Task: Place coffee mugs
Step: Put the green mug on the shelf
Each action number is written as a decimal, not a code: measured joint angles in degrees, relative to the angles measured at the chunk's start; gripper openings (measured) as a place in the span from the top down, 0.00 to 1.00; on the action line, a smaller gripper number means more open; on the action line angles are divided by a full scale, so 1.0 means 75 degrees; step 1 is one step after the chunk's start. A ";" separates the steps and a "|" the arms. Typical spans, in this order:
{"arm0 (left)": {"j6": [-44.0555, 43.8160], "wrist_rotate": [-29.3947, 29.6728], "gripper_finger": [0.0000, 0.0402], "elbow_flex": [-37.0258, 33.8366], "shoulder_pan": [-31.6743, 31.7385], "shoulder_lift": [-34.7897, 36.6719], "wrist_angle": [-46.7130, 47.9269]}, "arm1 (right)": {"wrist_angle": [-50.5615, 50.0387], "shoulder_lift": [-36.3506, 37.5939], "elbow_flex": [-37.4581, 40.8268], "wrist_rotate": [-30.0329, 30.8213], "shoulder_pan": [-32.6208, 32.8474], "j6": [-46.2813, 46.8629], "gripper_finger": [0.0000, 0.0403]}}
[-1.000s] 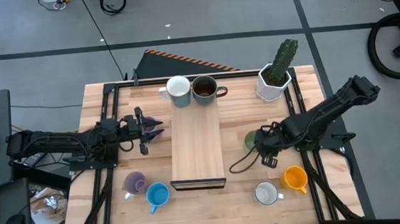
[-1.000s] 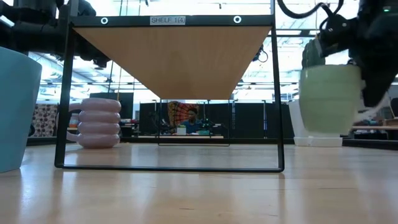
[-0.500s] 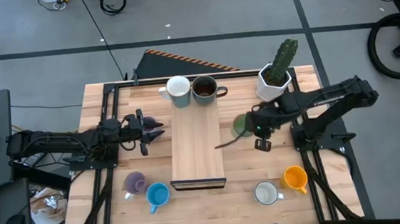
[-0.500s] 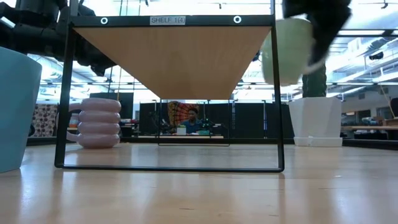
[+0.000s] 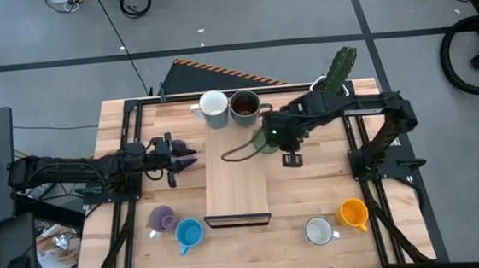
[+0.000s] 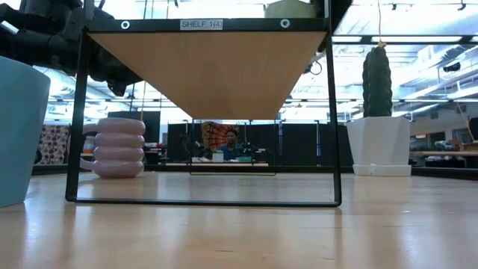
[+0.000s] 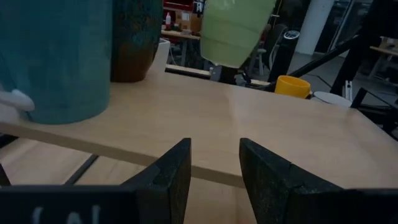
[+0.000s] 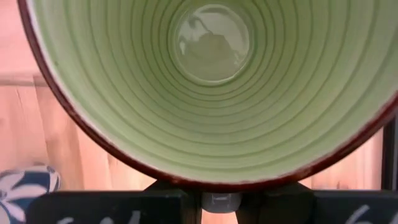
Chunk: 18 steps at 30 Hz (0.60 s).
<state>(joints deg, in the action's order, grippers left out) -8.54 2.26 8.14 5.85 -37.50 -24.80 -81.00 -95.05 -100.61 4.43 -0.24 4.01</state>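
The right tool [image 5: 279, 138] pinches the light green mug [image 5: 266, 141] above the shelf's [image 5: 235, 181] right edge — brown mug [image 5: 244, 106] just behind (bare board ahead). Left tool [image 5: 175, 154], fingers spread, waits left of the shelf.

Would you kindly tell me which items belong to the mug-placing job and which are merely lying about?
Job: green mug in right gripper, brown mug, rear white mug, front white mug, lilac mug, blue mug, orange mug.
Lying about: cactus pot.
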 joint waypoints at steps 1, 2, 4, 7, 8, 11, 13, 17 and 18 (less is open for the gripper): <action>-0.0018 0.0003 0.65 0.0000 0.0000 0.0000 0.0001 | -0.0018 -0.0140 -0.0167 -0.0080 -0.0076 -0.0095 0.85; -0.0041 0.0000 0.65 0.0000 0.0000 0.0000 -0.0005 | -0.0058 -0.0289 -0.0324 -0.0169 -0.0151 -0.0147 0.85; -0.0118 0.0000 0.65 0.0000 0.0000 0.0000 0.0004 | -0.0169 -0.0607 -0.0615 -0.0324 -0.0270 -0.0216 0.85; -0.0184 0.0000 0.65 0.0000 0.0000 0.0000 0.0059 | -0.0418 -0.1029 -0.0997 -0.0335 -0.0351 -0.0299 0.85; -0.0184 0.0000 0.65 0.0000 0.0000 0.0000 0.0051 | -0.0481 -0.1140 -0.1105 -0.0339 -0.0367 -0.0307 0.85; -0.0181 0.0000 0.65 0.0000 0.0000 0.0000 0.0048 | -0.0585 -0.1414 -0.1375 -0.0342 -0.0392 -0.0309 0.84; -0.0181 0.0001 0.65 0.0000 0.0000 0.0000 0.0045 | -0.0663 -0.1557 -0.1514 -0.0344 -0.0403 -0.0309 0.84; -0.0175 0.0000 0.65 0.0000 0.0003 0.0000 0.0042 | -0.0671 -0.1686 -0.1682 -0.0358 -0.0488 -0.0269 0.84; -0.0177 0.0003 0.65 0.0000 0.0003 0.0000 0.0039 | -0.0687 -0.1689 -0.1683 -0.0366 -0.0527 -0.0230 0.84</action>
<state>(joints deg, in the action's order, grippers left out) -9.87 2.28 8.14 5.87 -37.50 -24.51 -86.15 -107.72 -113.23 1.69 -4.19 2.29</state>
